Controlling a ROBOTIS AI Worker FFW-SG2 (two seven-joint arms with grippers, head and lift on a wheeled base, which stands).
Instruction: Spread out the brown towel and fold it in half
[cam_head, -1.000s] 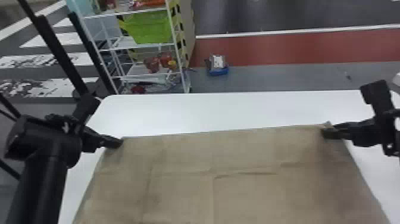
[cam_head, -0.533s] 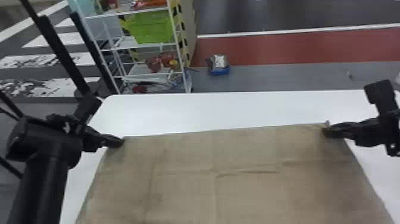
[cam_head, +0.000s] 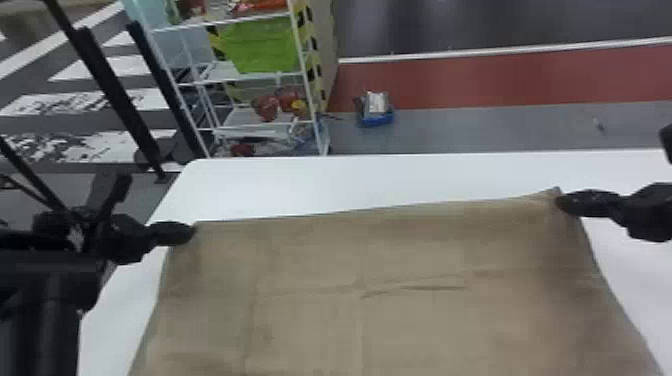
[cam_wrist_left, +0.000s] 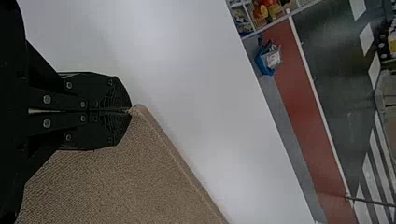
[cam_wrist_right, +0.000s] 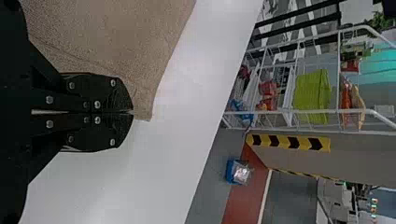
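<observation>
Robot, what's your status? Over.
Left gripper and right gripper shut on brown towel's far corners. Towel spread, unfolded. No obstruction seen on towel.

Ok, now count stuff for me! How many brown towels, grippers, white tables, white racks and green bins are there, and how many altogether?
Brown towel: 1
Grippers: 2 (left gripper, right gripper)
White table: 1
White rack: 1
Green bin: 1
Total: 6

Brown towel (cam_head: 425, 255); white table (cam_head: 325, 182) beneath
</observation>
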